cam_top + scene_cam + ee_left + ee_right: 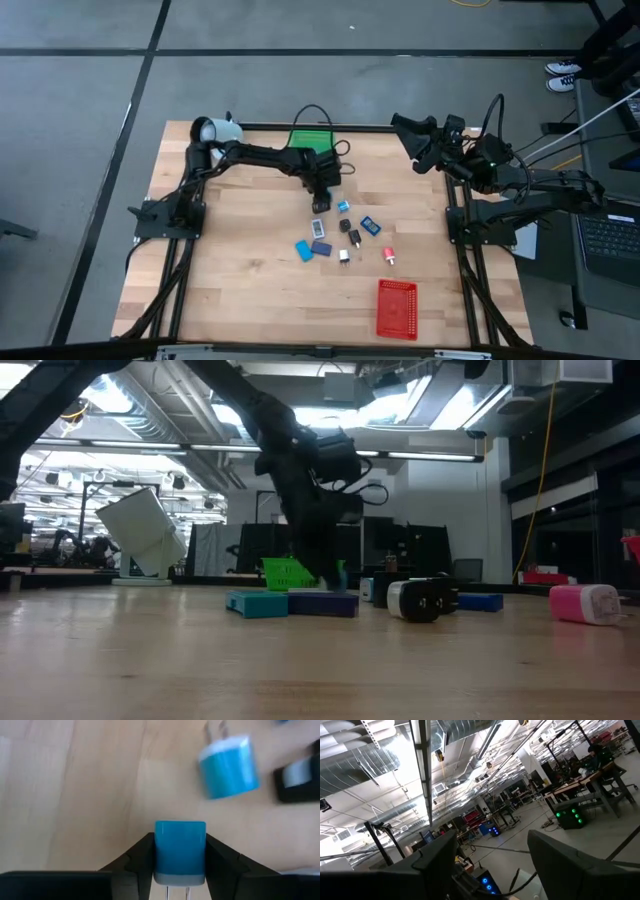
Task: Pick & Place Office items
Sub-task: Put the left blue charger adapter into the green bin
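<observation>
My left gripper (320, 204) reaches over the far middle of the table, just near of the green mesh tray (312, 138), and is shut on a small blue charger plug (180, 847). The other office items lie scattered near of it: a second blue-white charger (229, 767), blue flat rectangles (304, 250), black clip-like pieces (353, 237), a blue piece (371, 226) and a red-white piece (389, 257). My right gripper (410, 140) waits raised at the far right, open, facing the room (492, 855). My left gripper pinches the blue charger plug by its two flat sides (159, 850), one dark finger (140, 857) on each side. The fingers come from above, pointing down. The blue body points toward the table and the white end with two prongs (177, 890) faces back toward the wrist. Whether it is lifted clear, I cannot tell.
A red mesh tray (397, 307) lies at the near right of the table. A white-blue mug (215, 130) sits at the far left corner. Bare wood spreads over the near left. A black cable (318, 112) on my left arm loops above the green tray.
</observation>
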`<state>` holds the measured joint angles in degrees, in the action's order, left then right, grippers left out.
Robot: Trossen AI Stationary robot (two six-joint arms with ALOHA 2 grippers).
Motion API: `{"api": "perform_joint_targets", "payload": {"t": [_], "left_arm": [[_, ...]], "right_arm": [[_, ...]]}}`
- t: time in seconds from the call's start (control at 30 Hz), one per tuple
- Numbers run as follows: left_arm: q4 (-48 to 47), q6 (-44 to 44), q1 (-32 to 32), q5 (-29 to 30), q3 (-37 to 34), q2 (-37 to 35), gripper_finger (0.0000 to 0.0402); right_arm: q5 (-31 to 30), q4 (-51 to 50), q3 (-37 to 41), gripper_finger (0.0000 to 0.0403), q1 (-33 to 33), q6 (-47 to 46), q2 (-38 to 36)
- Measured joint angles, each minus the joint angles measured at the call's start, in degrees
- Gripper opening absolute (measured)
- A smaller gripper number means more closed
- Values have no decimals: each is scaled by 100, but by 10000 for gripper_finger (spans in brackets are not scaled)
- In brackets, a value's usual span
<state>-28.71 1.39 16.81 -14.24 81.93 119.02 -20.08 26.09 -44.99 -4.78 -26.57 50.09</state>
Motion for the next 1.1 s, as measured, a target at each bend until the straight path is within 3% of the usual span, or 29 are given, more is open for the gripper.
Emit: {"api": "perform_joint_targets", "payload": {"t": [0.13, 0.23, 0.37, 0.47, 0.6, 0.77, 0.9, 1.1], "left_arm": [[367, -430, 146, -664, 138, -202, 130], [879, -664, 236, -824, 261, -505, 130], [1579, -930, 560, -607, 337, -1000, 130], [1865, -858, 911, -99, 346, -1334, 130], [1670, -466, 1520, 356, 341, -1544, 130], [572, 213, 2181, 428, 338, -1472, 130], [-322, 942, 2321, 629, 326, -1199, 130], [-504, 1423, 2288, 610, 329, -717, 130]], "right_arm": [[0, 10, -1, 251, 0, 2, 0], [0, 31, 0, 251, -2, 15, 0], [-1, 36, 0, 251, -15, 22, 0], [-30, 39, 0, 251, -22, 51, 0], [-111, 42, -2, 251, -22, 67, 0], [-234, 42, 0, 251, -26, 193, 0], [-360, 38, 0, 251, -30, 295, 0], [-501, 0, 0, 251, -85, 339, 0]]}}
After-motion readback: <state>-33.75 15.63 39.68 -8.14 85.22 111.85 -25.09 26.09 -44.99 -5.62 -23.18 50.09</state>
